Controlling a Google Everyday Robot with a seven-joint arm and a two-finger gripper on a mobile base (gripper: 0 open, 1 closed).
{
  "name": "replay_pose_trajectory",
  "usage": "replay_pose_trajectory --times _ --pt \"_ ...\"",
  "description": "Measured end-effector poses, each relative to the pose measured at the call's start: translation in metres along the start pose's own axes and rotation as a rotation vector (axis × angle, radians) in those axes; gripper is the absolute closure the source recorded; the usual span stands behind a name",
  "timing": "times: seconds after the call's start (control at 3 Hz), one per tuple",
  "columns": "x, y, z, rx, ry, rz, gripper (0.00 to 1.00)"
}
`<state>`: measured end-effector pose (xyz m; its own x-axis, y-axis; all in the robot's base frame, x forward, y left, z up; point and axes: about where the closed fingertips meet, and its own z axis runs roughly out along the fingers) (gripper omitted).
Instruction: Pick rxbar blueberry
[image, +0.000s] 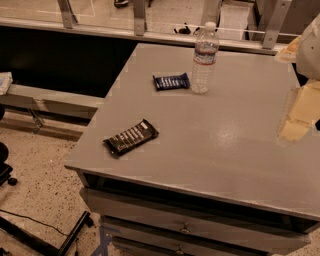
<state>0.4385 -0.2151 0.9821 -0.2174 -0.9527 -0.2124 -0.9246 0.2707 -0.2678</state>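
On the left of the desk, near its front edge, you have a long black-wrapped bar lying flat and aslant; that one is not your target. Further back and a little to the right lies the rxbar blueberry, the shorter bar in the dark blue wrapper, flat on the desk top with its long side roughly across your view. Nothing is touching it and nothing lies on it. Just beside it on the right stands a clear water bottle, upright and capped, close to the bar's right end but apparently not touching it. At the far right edge of the view you can make out the pale, blurred shape of the end effector, over the right side of the desk and well apart from the bar; it is wide open, and it carries nothing that shows. By this reading the pick is not yet begun: the reach across to the bar, the grasp and the lift are all left to do, and the bottle next to the bar leaves you little room on that side.
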Motion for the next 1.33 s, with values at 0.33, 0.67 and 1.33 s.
replay_pose_trajectory --times 0.33,0.67,1.33 --pt "-0.003 -0.001 -0.002 0.019 0.002 -0.004 0.0" --pt "-0.022 -0.005 -0.012 0.062 0.006 -0.033 0.0" --pt "-0.088 -0.017 -0.043 0.149 0.015 -0.154 0.0"
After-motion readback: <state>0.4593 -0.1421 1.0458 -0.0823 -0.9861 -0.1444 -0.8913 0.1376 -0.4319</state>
